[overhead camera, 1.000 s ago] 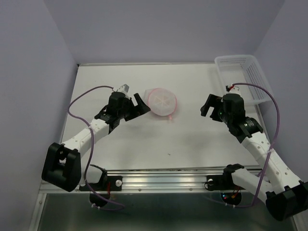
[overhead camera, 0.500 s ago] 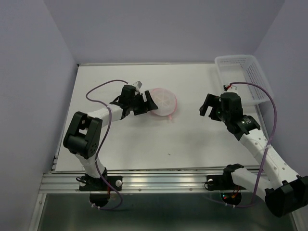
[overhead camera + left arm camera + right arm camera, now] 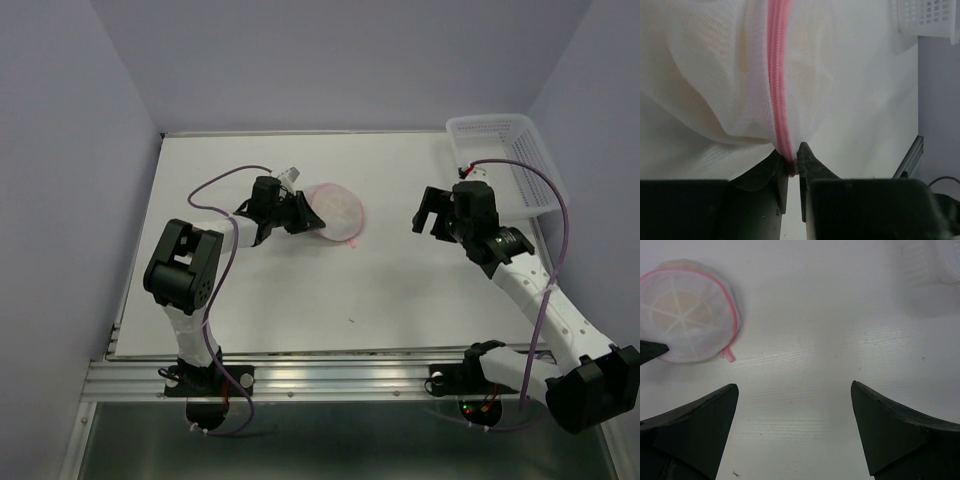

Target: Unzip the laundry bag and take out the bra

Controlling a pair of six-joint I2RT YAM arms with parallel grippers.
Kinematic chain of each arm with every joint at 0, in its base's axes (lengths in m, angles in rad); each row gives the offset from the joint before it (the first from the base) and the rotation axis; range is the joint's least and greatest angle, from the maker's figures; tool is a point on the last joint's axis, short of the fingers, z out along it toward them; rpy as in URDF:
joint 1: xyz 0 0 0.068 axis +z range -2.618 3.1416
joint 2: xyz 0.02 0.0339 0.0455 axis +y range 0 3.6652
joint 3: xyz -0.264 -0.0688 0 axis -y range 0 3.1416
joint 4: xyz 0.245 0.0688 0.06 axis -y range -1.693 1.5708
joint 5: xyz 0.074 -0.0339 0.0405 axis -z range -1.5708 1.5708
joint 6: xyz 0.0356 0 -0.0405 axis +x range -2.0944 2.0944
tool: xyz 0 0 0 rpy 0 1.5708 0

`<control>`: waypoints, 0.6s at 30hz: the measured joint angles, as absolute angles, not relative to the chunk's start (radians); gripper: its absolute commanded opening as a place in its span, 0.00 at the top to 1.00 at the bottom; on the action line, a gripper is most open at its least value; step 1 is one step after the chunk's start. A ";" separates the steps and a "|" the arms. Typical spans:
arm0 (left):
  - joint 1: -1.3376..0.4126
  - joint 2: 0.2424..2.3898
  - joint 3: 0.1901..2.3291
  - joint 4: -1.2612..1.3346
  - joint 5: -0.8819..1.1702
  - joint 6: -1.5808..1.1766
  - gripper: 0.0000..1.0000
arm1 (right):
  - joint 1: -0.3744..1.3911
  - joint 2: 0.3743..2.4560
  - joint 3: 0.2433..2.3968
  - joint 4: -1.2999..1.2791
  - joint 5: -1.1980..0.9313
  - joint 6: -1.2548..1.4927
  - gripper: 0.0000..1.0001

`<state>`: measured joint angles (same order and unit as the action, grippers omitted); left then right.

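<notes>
Laundry bag (image 3: 338,210), a round white mesh pouch with a pink zipper rim (image 3: 777,75), lies flat on the white table (image 3: 300,300), left of centre and toward the back. It is zipped all the way round, so nothing has come out yet. A beige tint under the mesh is likely the bra (image 3: 667,305), inside the pouch.

At the pouch's left edge, the left gripper (image 3: 304,214) reaches in low. Its wrist view shows the two fingertips (image 3: 805,152) almost together, pinching the pink rim where the mesh bunches up. This grip probably anchors the pouch so it will not slide when the zipper is pulled.

A short pink pull tab (image 3: 728,354) sticks out from the pouch's near right edge, on the side facing the other arm.

Further right, well apart from the pouch, the right gripper (image 3: 431,213) hovers with its jaws spread wide and nothing between them. It points toward the pouch, seemingly ready to go for the tab.

At the far right corner stands a white lattice basket (image 3: 520,135).
</notes>
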<state>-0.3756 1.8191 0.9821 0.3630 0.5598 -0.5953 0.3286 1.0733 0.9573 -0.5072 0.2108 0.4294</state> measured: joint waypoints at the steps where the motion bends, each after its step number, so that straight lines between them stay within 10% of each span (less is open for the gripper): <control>1: -0.373 1.824 0.982 0.367 0.572 -0.599 1.00 | 0.329 1.079 0.960 -0.507 0.210 0.426 0.00; 18: -0.422 1.616 0.902 0.429 0.539 -0.891 1.00 | 0.472 1.129 0.931 -0.442 -0.002 0.363 0.00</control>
<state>-0.4221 1.6157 0.9024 0.4294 0.5388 -0.8913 0.4717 1.1286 0.9306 -0.4419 -0.0025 0.3630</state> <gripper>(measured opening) 0.059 0.998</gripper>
